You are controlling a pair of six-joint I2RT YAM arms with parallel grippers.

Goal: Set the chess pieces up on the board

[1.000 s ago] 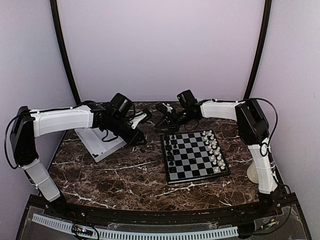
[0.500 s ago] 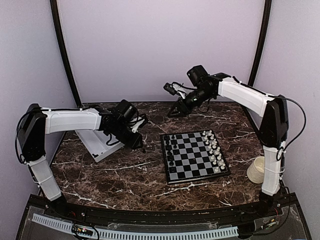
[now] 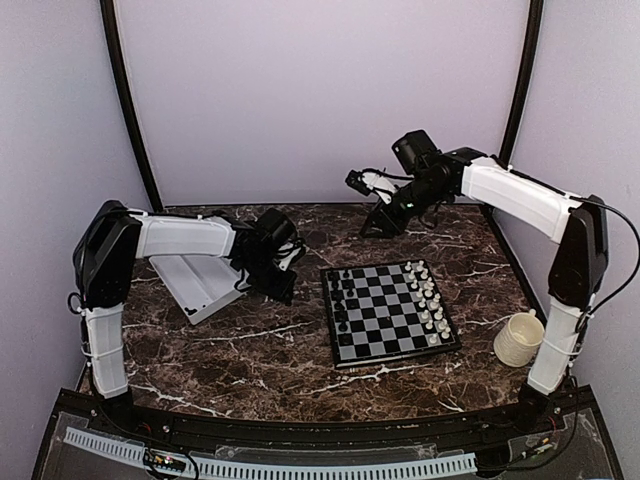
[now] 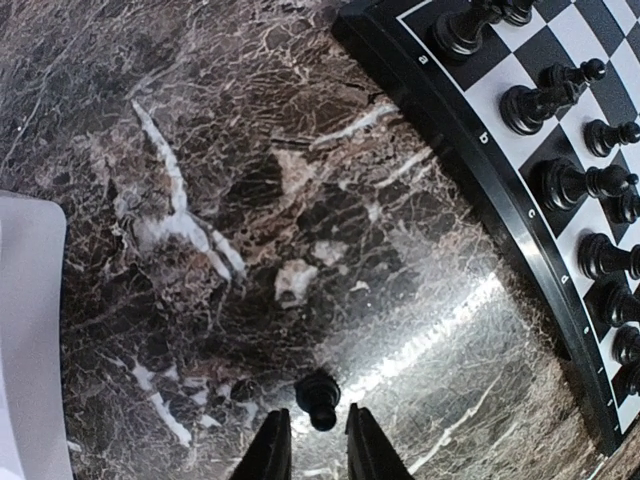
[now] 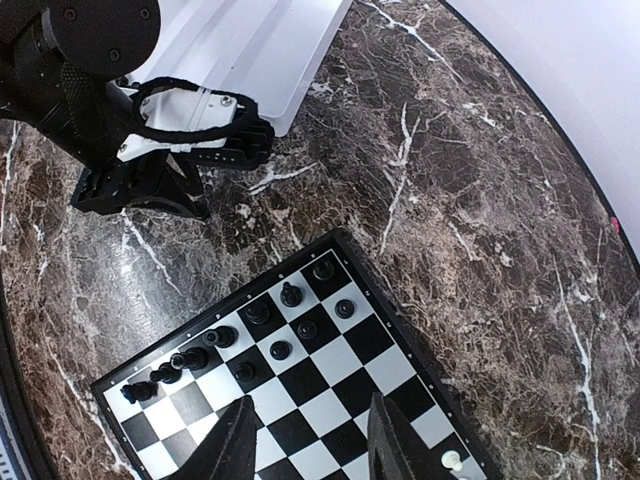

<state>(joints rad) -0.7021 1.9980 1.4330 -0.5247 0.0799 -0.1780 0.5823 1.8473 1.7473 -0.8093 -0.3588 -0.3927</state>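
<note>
Top external view, from the left: a white tray point(image 3: 195, 288) lies on the dark marble counter point(image 3: 250, 360), its far part hidden behind the left arm point(image 3: 190, 238). Just right of the tray, the left pincer point(image 3: 285, 292) is down at the counter, left of the board point(image 3: 385, 318) and apart from it. Left wrist view shows its two fingers point(image 4: 272, 455) close together with only a narrow gap. One black piece point(image 4: 320, 398) sits at their tips on the counter, and I cannot tell whether they pinch it or merely flank it. The board's left rim runs to the right of that piece, apart from it.

The board sits near the middle of the counter, slightly turned. Black pieces point(image 3: 340, 300) stand along its left two files and white pieces point(image 3: 430, 300) along its right two.

Beyond the board's far edge, the right arm point(image 3: 520, 195) reaches in from the right, with the right pincer point(image 5: 310, 402) raised well above the counter. Right wrist view looks down past its fingers, which stand spread wide and hold nothing. Below them lie the black side of the board, the left pincer and a corner of the tray.

At far right a cream cup point(image 3: 518, 338) stands on the counter beside the right arm's upright link, apart from the board.
</note>
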